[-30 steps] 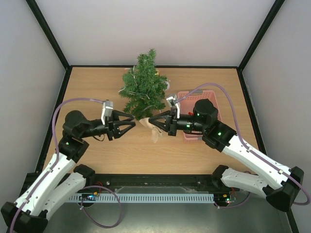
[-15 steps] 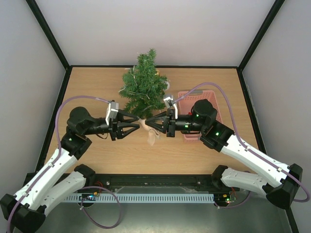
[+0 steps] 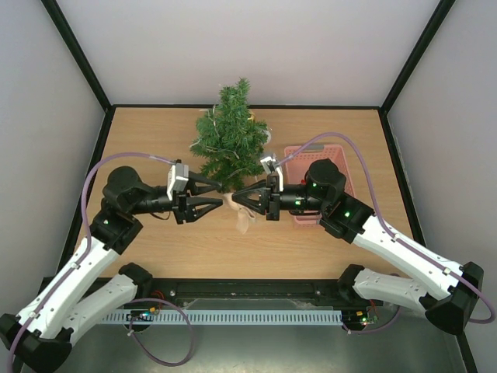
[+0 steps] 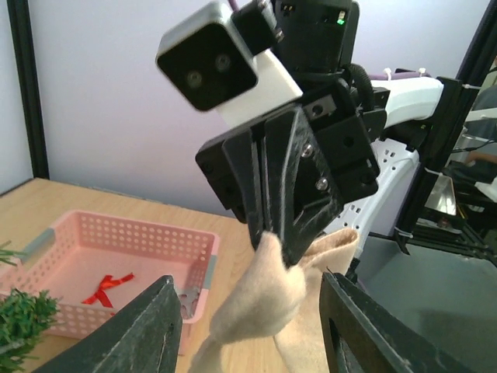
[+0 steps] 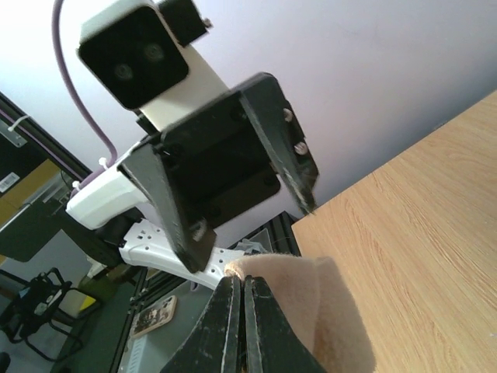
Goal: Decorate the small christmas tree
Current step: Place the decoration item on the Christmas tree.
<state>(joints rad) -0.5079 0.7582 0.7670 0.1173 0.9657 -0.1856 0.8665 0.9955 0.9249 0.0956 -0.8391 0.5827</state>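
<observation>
Both arms reach inward over the table [image 3: 311, 249], and they meet tip to tip just in front of the small christmas tree [image 3: 229, 144]; the tree stands upright at the far middle of the table, just left of the pink basket [image 3: 293, 151]. The right gripper [image 3: 235, 196] is pinched tight on the top of a beige cloth [image 3: 245, 217], which hangs down from it; the left gripper [image 3: 220, 196] has its fingers spread apart, one on each side of the cloth's upper end, and they do not seem to touch it. One second ago the left gripper was well apart from the cloth; now the left arm has stretched toward the right one and its fingertips are at the cloth; the tree has not moved.
</observation>
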